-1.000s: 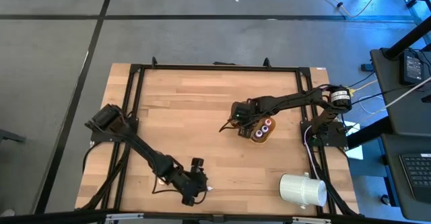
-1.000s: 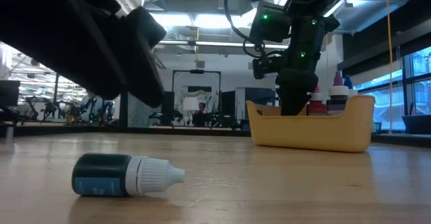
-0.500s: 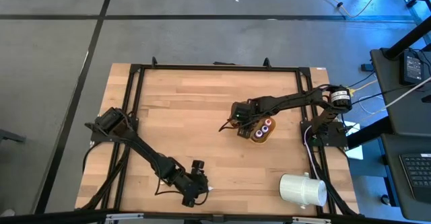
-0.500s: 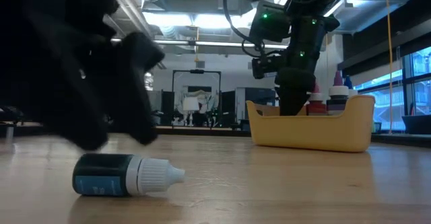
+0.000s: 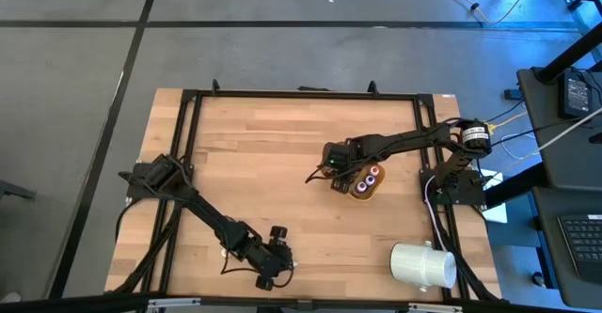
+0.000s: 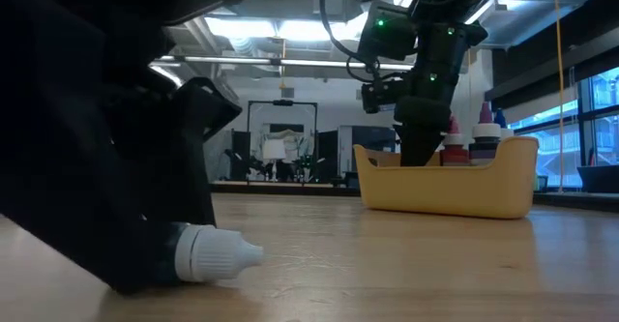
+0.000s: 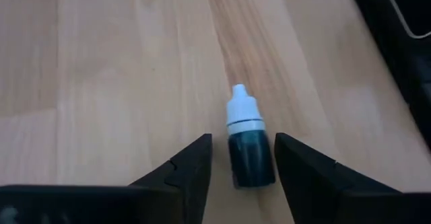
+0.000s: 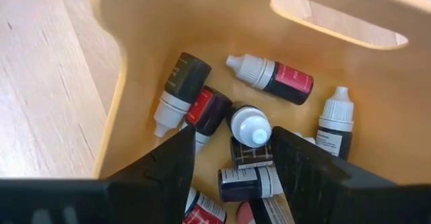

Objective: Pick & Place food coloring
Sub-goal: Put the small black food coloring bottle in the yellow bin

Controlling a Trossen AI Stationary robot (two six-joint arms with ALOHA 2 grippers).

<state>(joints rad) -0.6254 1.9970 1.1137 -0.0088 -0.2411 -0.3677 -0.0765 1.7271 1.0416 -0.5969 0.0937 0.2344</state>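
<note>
Down drops the left gripper point(image 7: 242, 170) near the tabletop's front edge, now straddling the fallen teal dropper bottle point(image 7: 246, 143) — fingers apart, not yet pinching. Closing off-centre could roll it free. Over the yellow bowl point(image 8: 215, 56) a little right of the table's centre, the right gripper point(image 8: 232, 160) hangs open, empty, above bottles already dropped in.

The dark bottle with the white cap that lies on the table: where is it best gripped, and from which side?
Probably across its dark body, from above. The dark bottle lies flat on the wooden table, white cap pointing away from the left pincer. Its fingers already straddle the wider body, apparently without touching; the cap tapers.
</note>
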